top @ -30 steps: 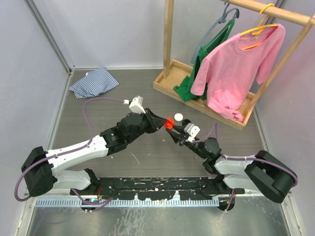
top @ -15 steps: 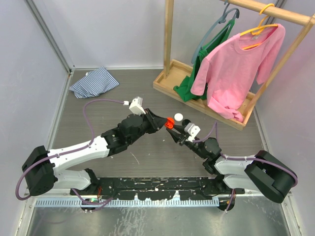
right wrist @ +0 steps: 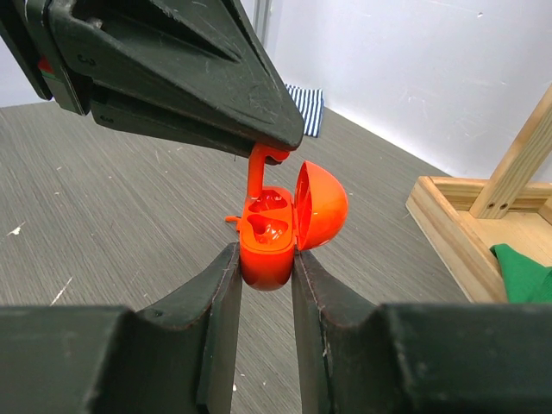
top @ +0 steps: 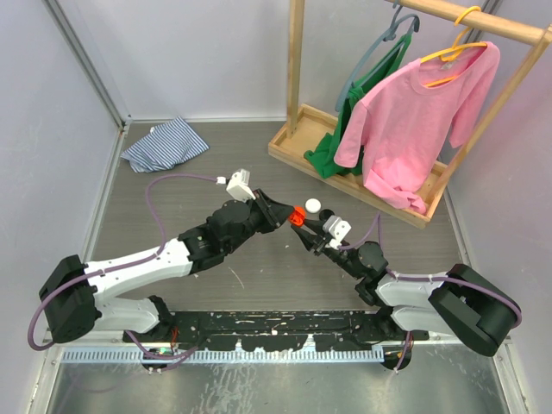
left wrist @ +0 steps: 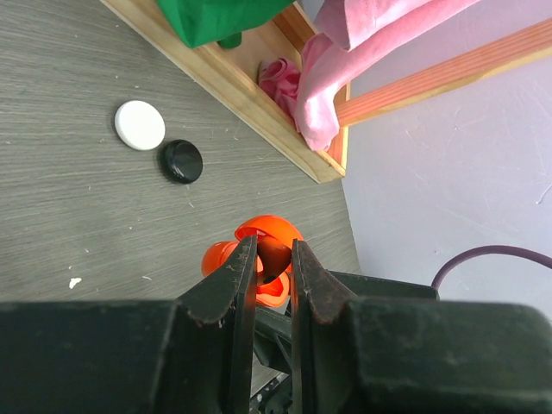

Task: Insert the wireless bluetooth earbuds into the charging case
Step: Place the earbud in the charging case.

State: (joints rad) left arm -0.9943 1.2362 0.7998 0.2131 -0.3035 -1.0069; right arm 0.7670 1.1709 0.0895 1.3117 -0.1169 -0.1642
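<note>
Nearest, the right gripper [right wrist: 265, 259] is clamped narrowly on the orange charging case [right wrist: 276, 235], lid hinged open to the right, above the table [top: 216, 172]. Meeting it from above, the left gripper [left wrist: 269, 254] pinches an orange earbud [right wrist: 256, 177] by its head, its lower end reaching down to the case's open base. Beyond them a black puck [left wrist: 182, 161] and a white puck [left wrist: 140, 125] lie just beside each other. Farther back stands the wooden rack [left wrist: 250, 95] with a pink shirt [top: 414, 121] and green garment [top: 366, 95]; a striped cloth [top: 164, 145] lies far left.
</note>
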